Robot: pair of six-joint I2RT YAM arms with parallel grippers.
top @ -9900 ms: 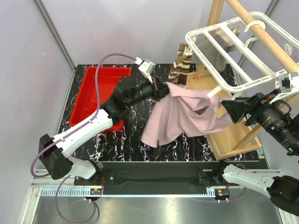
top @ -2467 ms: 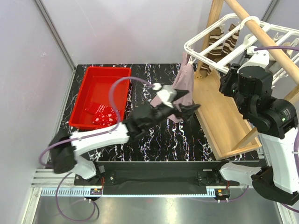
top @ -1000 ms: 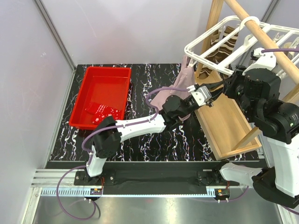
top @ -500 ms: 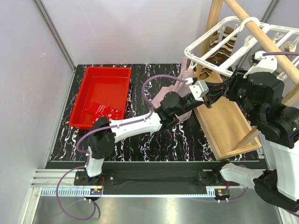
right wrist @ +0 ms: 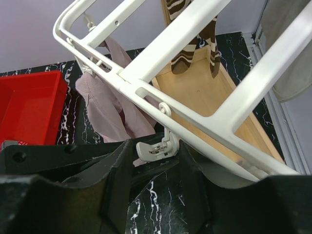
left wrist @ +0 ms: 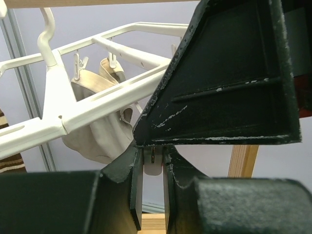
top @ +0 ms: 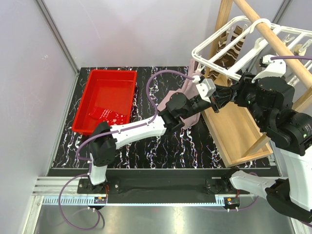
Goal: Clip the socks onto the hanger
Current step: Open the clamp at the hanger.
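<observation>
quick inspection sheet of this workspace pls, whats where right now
surface: black white-veined table, no spills seen
job's things: hanger hooked on the wooden pole; mauve-pink sock, striped socks and beige-grey sock hang from it; red sock lies in the red tub
clutter: nothing seen beyond the tub
grippers: left gripper closed on a clip; right gripper astride a clip, contact unclear
cables: purple cable arcs above the left arm
surroundings: wooden frame at the table's right, pale walls
</observation>
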